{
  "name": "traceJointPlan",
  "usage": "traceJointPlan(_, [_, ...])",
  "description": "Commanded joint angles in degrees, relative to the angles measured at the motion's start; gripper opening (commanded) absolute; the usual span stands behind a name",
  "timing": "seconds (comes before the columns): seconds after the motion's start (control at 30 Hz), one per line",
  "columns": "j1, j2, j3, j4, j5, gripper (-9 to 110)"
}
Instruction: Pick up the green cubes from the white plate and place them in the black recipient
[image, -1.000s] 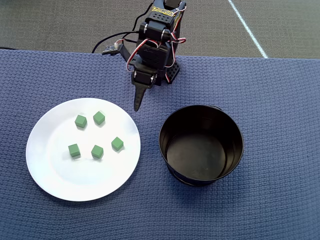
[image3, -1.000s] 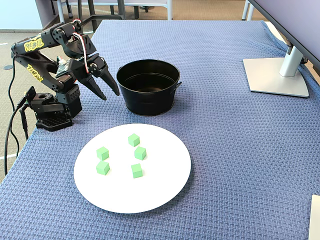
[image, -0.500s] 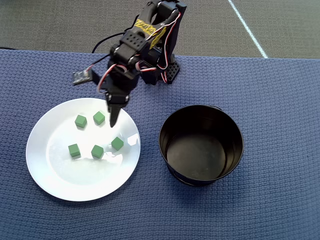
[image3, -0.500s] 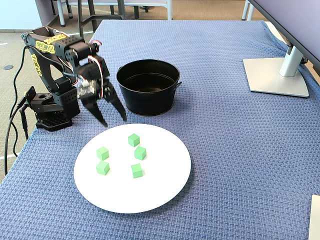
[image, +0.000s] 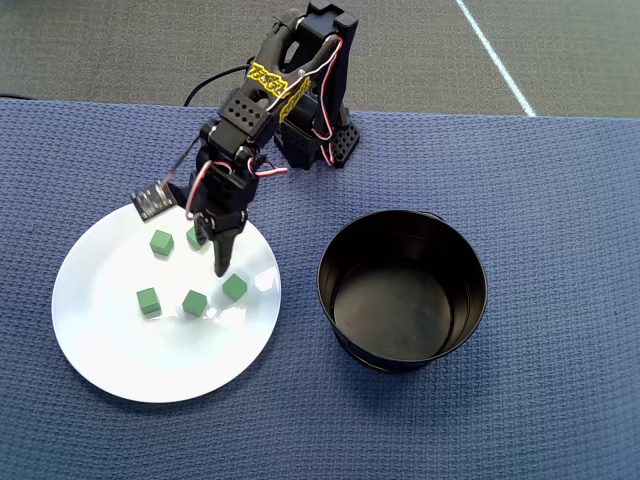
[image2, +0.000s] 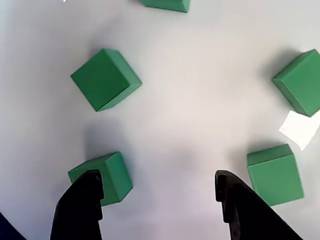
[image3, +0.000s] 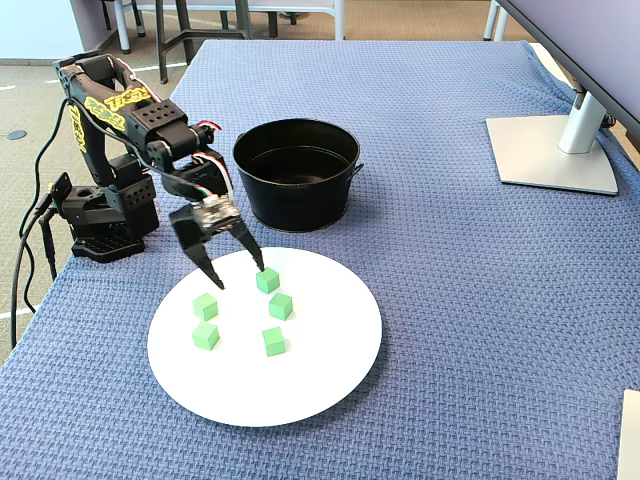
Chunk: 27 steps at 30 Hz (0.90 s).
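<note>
Five green cubes (image3: 268, 281) lie under the wide-open, empty gripper (image3: 237, 274).

A small black robot arm (image3: 130, 130) with yellow lettering on its upper links, red, white and black wires looped along its joints, a perforated black base (image3: 100, 215) trailing dark cables, and two tapered, pointed black jaws.
</note>
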Motion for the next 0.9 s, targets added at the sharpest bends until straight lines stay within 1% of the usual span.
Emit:
traceJointPlan(0.0, [-3.5, -0.7, -1.7, -1.3, -4.0, 23])
traceJointPlan(0.37, [-11.6, -5.7, -6.3, 0.3, -0.8, 22])
traceJointPlan(0.6, [-12.5, -9.1, -6.3, -1.1, -1.0, 22])
traceJointPlan(0.87, [-10.8, -9.9, -4.6, -5.2, -2.5, 19])
